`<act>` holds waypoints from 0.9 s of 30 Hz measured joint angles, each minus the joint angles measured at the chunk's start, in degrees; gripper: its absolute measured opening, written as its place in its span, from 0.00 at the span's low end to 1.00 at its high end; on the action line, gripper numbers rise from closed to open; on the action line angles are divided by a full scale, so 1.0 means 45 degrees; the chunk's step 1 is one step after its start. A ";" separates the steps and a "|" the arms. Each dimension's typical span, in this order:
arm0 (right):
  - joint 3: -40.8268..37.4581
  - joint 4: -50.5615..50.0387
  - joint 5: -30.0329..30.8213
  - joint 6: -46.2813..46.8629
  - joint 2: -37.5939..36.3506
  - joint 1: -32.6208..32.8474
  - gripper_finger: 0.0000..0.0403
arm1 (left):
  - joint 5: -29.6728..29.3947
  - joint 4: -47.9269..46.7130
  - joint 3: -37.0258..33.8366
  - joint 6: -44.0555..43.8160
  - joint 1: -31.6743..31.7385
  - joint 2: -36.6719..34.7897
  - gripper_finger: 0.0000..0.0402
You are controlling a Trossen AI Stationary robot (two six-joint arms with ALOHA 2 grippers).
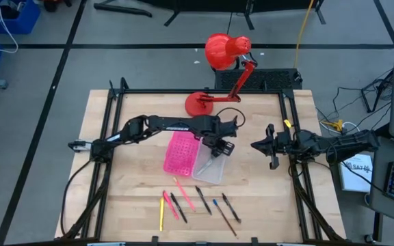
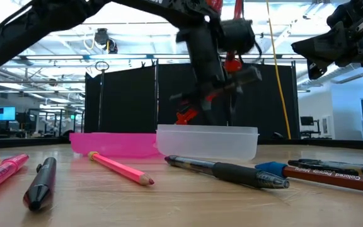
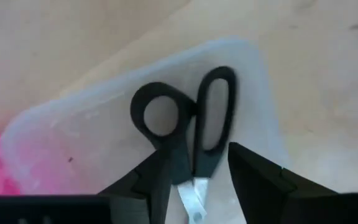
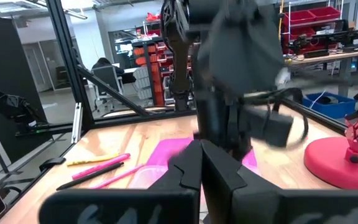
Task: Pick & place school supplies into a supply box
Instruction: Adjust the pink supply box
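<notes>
Wooden surface under the clear tray shows the scissors lying between the left gripper's released jaws, handles pointing away, while the right gripper, jaws clenched, waits apart.

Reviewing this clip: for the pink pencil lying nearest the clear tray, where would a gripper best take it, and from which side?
Grip the pink pencil mid-shaft, from straight above, fingers across its width. It lies flat on the table with bare wood on both sides; the pink tray crowds its far end.
</notes>
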 joint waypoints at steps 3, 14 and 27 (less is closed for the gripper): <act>0.0000 0.0009 0.0007 -0.0005 0.0044 0.0000 0.00 | -0.0720 -0.0076 0.0005 0.1431 -0.0182 -0.0929 0.39; 0.0002 0.0022 0.0020 -0.0041 0.0182 0.0002 0.00 | -0.4404 -0.3876 -0.0352 0.3345 -0.0564 -0.3223 0.02; 0.0002 -0.0572 0.0003 0.0097 0.0306 0.0004 0.00 | -0.1839 -0.5492 -0.5604 0.0871 -0.2903 -0.3393 0.01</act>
